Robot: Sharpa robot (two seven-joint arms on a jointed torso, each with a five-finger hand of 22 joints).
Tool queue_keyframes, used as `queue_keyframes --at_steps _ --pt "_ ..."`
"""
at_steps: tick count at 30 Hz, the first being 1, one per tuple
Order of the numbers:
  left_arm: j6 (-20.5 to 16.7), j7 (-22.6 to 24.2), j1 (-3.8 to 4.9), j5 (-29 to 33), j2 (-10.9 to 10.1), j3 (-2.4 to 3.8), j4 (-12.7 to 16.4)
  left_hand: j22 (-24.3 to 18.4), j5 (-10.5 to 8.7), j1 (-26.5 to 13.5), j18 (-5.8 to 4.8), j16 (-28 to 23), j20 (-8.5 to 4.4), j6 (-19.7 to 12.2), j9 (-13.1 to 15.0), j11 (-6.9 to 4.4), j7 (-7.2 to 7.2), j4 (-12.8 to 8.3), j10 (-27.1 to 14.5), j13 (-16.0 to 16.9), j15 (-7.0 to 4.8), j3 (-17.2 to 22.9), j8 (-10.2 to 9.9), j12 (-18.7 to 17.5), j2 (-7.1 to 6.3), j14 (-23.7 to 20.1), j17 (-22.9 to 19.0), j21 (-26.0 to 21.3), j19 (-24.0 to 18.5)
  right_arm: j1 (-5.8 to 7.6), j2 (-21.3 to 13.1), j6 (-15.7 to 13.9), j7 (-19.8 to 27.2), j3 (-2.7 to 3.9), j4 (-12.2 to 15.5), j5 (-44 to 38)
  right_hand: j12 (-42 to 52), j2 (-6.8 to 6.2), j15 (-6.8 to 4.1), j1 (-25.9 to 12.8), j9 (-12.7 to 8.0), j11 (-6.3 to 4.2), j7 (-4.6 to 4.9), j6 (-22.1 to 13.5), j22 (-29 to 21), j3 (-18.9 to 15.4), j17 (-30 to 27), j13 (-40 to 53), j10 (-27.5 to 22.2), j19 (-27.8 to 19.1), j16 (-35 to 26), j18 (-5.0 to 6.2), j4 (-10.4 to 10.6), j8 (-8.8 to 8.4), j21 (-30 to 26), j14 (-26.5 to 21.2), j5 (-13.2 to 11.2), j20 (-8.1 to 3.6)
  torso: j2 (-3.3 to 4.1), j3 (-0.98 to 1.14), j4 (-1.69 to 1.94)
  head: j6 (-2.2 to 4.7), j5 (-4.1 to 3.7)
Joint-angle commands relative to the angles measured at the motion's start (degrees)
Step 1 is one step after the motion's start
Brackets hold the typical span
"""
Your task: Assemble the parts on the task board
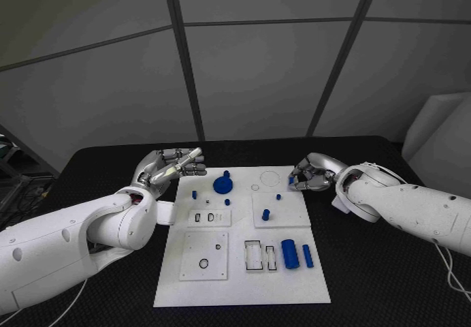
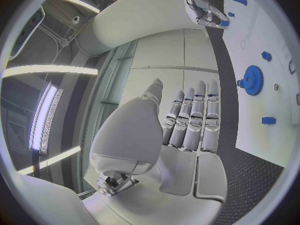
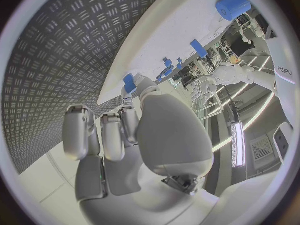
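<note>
The white task board (image 1: 246, 276) lies in the middle of the black table. A blue gear (image 1: 224, 184) stands near its far edge, and it shows again as the gear (image 2: 253, 80) in the left wrist view. Small blue pegs (image 1: 266, 214) stand further in. My right hand (image 1: 314, 174) hovers at the board's far right edge and pinches a small blue part (image 1: 293, 180) between thumb and finger; the right wrist view shows this part (image 3: 129, 82) at the fingertips. My left hand (image 1: 172, 165) is raised beside the far left corner, its fingers (image 2: 190, 122) stretched out straight and holding nothing.
A thick blue cylinder (image 1: 290, 253) and a thinner blue rod (image 1: 307, 255) lie on the board's near right part, beside rectangular slots (image 1: 260, 255). A plate with a round hole (image 1: 204, 262) sits near left. Black table (image 1: 393, 286) surrounds the board.
</note>
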Motion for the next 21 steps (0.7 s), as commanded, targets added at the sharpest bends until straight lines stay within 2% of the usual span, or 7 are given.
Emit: queue_keyframes --at_steps 1,3,7,10,13,17,21 --pt "0.64 0.28 0.06 -0.12 0.02 0.05 0.06 0.1 -0.29 0.13 -0.73 -0.39 0.19 0.05 -0.03 0.29 0.31 -0.31 -0.08 0.03 0.21 0.01 -0.18 -0.29 0.52 -0.06 0.08 0.26 -0.39 0.09 -0.22 -2.37 -0.89 0.03 0.59 1.11 0.3 1.88 -0.59 0.93 0.62 -0.5 -0.95 1.4 3.36 0.98 8.12 2.87 0.04 -0.13 0.37 -0.28 -0.48 0.7 0.29 4.55 -1.54 -0.65 -0.04 -0.02 0.04 -0.01 -0.06" --pt "0.64 0.28 0.06 -0.12 -0.03 0.05 0.06 0.1 -0.29 0.13 -0.73 -0.39 0.19 0.05 -0.03 0.29 0.31 -0.31 -0.08 0.03 0.21 0.01 -0.18 -0.29 0.52 -0.06 0.08 0.26 -0.39 0.09 -0.45 -2.99 -1.25 0.04 1.17 1.05 0.19 2.21 -0.71 1.38 0.65 -0.58 -1.0 1.35 3.41 1.6 8.26 2.82 0.02 -0.1 0.41 -0.29 -0.85 0.7 0.3 4.58 -2.75 -0.84 -0.05 0.0 -0.01 -0.03 -0.01" --pt "0.63 0.26 0.05 -0.12 -0.13 0.05 0.05 0.13 -0.28 0.2 -0.72 -0.45 0.2 0.09 -0.02 0.29 0.31 -0.44 -0.04 0.04 0.2 0.05 -0.24 -0.34 0.63 -0.05 0.16 0.34 -0.45 0.14 -1.3 -4.3 -2.31 0.19 3.72 0.99 0.07 2.26 -0.71 1.65 0.61 -0.54 -0.88 1.03 3.45 2.11 8.44 2.77 -0.02 -0.08 0.48 -0.31 -1.2 0.54 0.3 4.62 -2.94 -0.92 -0.11 -0.08 -0.06 0.04 0.02" --pt "0.64 0.24 0.05 -0.12 -0.15 0.05 0.05 0.13 -0.28 0.2 -0.72 -0.45 0.2 0.09 -0.02 0.29 0.31 -0.44 -0.04 0.04 0.2 0.05 -0.24 -0.34 0.63 -0.05 0.16 0.34 -0.45 0.19 -1.66 -4.83 -3.5 1.03 6.41 0.68 -0.05 2.22 -0.64 1.64 0.54 -0.4 -0.69 0.62 3.43 2.39 8.52 2.7 -0.08 -0.1 0.51 -0.31 -1.34 0.31 0.28 4.64 -3.18 -0.92 -0.16 -0.2 0.07 0.15 -0.04" --pt "0.65 0.22 0.05 -0.12 -0.15 0.05 0.03 0.13 -0.28 0.2 -0.72 -0.45 0.2 0.09 -0.02 0.29 0.31 -0.44 -0.04 0.04 0.2 0.05 -0.24 -0.34 0.63 -0.05 0.16 0.34 -0.45 0.4 -1.5 -5.22 -4.96 1.54 9.15 -0.03 -0.12 2.14 -0.56 1.54 0.49 -0.29 -0.55 0.36 3.4 2.54 8.57 2.66 -0.12 -0.13 0.52 -0.31 -1.39 0.14 0.26 4.65 -3.43 -0.89 -0.11 -0.14 0.12 0.31 -0.01" --pt "0.68 0.21 0.05 -0.12 -0.14 0.05 -0.06 0.13 -0.28 0.2 -0.72 -0.45 0.2 0.09 -0.02 0.29 0.31 -0.44 -0.04 0.04 0.2 0.05 -0.24 -0.34 0.63 -0.05 0.16 0.34 -0.45 0.65 0.19 -5.8 -7.28 1.88 12.15 -1.58 -0.16 2.08 -0.51 1.44 0.46 -0.21 -0.46 0.19 3.41 2.63 8.59 2.64 -0.15 -0.12 0.53 -0.31 -1.39 0.03 0.26 4.65 -3.55 -0.86 -0.12 -0.16 0.16 0.23 0.38" --pt "0.76 0.24 0.05 -0.12 0.03 0.05 -0.25 0.14 -0.28 0.19 -0.72 -0.46 0.2 0.1 -0.02 0.29 0.31 -0.45 -0.04 0.04 0.2 0.04 -0.25 -0.35 0.64 -0.05 0.17 0.35 -0.46 0.72 3.36 -6.34 -8.74 1.97 13.07 -3.93 -0.28 2.04 -0.35 1.01 0.43 -0.05 -0.31 0.0 3.36 2.9 8.54 2.58 -0.22 -0.18 0.49 -0.3 -1.28 -0.14 0.21 4.64 -4.65 -0.72 -0.06 -0.15 0.25 0.24 0.99"
